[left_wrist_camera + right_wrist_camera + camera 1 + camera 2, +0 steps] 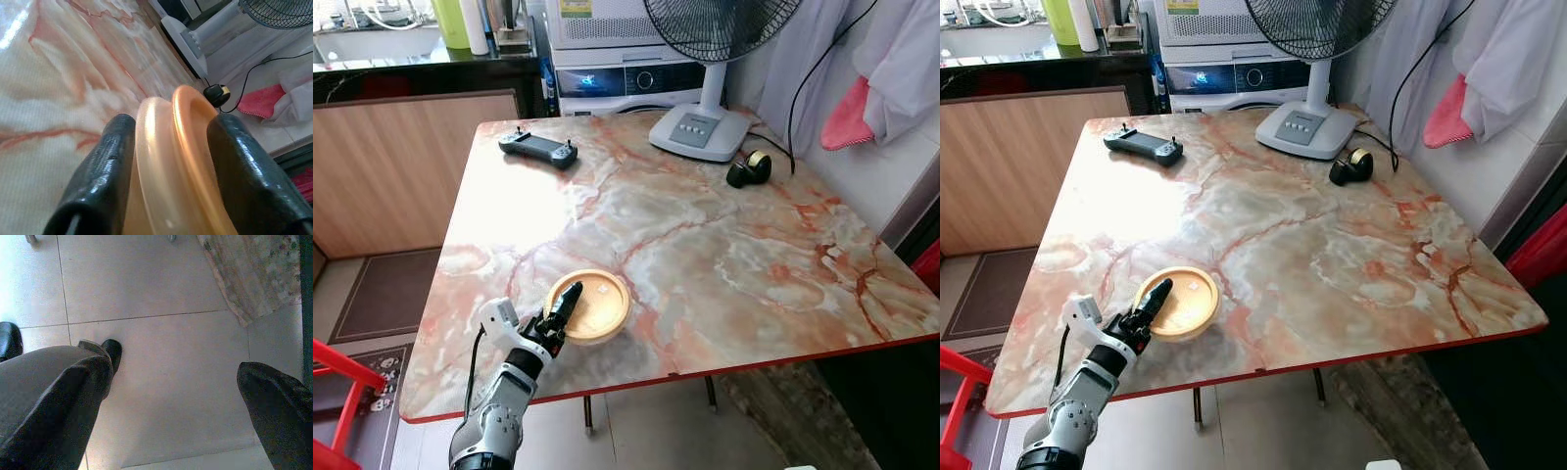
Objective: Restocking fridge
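Observation:
A round orange plastic container (597, 305) is held just over the marble table (724, 264), near its front left edge. My left gripper (570, 297) reaches over the table edge onto the container's near rim. In the left wrist view the two black fingers (105, 166) sit on either side of the container's double rim (181, 156), shut on it. My right gripper (176, 377) hangs open over the tiled floor, with nothing between its fingers.
A black handheld controller (538, 148) lies at the table's far left. A white fan base (700, 130) and a small black and gold object (749, 169) stand at the back right. A red chair frame (342, 387) is at the lower left.

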{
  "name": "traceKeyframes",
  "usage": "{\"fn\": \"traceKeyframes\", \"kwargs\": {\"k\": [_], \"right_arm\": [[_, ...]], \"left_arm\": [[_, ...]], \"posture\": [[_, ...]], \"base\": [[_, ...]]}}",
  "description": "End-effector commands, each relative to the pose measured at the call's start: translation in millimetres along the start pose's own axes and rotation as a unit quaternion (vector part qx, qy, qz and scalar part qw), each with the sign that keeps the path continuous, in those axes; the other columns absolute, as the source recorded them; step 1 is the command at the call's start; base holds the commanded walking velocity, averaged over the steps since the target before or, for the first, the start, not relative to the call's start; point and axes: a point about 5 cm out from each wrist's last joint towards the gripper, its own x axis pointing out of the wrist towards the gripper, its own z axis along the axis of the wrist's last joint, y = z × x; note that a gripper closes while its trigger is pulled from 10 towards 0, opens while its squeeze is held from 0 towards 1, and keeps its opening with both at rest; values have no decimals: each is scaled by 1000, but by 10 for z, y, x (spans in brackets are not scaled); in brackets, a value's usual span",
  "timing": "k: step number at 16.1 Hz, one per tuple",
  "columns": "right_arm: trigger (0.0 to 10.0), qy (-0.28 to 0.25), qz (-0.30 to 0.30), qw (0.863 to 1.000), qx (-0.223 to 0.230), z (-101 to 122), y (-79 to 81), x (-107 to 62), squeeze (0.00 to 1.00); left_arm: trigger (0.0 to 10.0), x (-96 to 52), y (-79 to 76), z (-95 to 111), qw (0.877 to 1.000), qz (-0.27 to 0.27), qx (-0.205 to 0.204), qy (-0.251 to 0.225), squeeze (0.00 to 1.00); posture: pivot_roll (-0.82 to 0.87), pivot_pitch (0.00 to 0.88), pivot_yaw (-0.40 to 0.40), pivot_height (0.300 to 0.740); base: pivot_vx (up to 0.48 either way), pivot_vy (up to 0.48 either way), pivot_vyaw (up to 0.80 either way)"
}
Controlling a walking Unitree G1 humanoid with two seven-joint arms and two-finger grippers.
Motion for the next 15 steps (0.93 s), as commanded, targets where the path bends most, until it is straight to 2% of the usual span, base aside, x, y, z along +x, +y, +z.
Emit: {"fn": "traceKeyframes", "kwargs": {"k": [1, 10, 13, 14, 15], "right_arm": [[10000, 5, -6, 1000, -9, 0, -41, -4, 0], [10000, 8, -3, 1000, -13, -2, -41, -4, 0], [10000, 7, -4, 1000, -11, -5, -37, -4, 0], [10000, 5, -7, 1000, 2, -11, -36, -5, 0], [10000, 4, -9, 1000, 15, -18, -32, -6, 0]], "left_arm": [[0, 15, 8, 16, 1000, 2, 4, 0, 0], [0, 3, 38, 47, 1000, 15, 14, -7, 0], [0, 9, 16, 156, 999, 19, 31, -30, 0], [0, 19, -33, 281, 994, 39, 94, -50, 0], [4549, 20, -78, 369, 986, 50, 143, -64, 0]], "posture": [[-7, 0, -60, 740], [0, 0, -64, 740], [1, 0, -58, 740], [8, 0, -53, 740], [11, 0, -47, 740]], "base": [[0, 0, 0], [0, 0, 0], [0, 0, 0], [0, 0, 0], [0, 0, 0]]}}
